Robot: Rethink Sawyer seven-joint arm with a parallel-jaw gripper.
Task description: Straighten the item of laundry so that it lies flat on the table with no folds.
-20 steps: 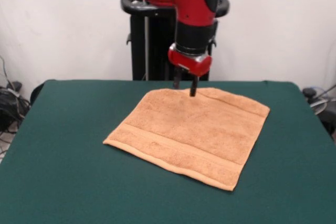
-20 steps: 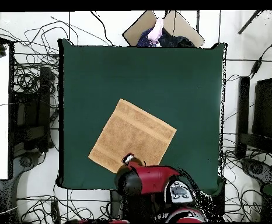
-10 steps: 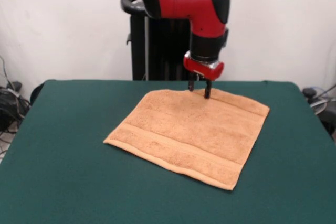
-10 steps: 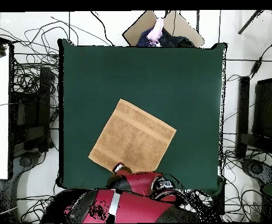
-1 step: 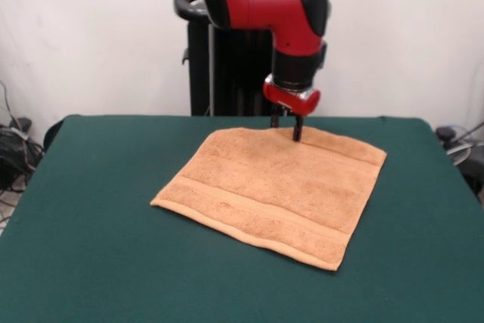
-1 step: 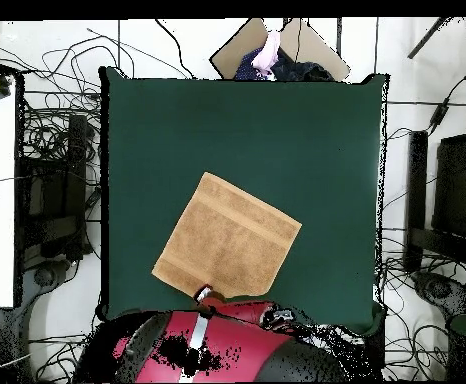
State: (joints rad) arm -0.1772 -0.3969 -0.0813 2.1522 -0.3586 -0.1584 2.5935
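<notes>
The soft, limp, light orange-tan terry-cloth towel point(image 5: 280, 191) on the dark green felt bench point(image 5: 91, 262) is best pinched at the hem beneath the fully open black pincer point(image 5: 286, 127).

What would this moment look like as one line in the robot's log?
towel: spread flat, no folds seen | table: towel lies askew | end effector: fingers apart, at towel's far hem

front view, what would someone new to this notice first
The orange-tan terry towel stands out, spread flat and turned cornerwise on the dark green table. Next comes the red and black arm, whose gripper hangs at the towel's far edge, near the table's back.
</notes>
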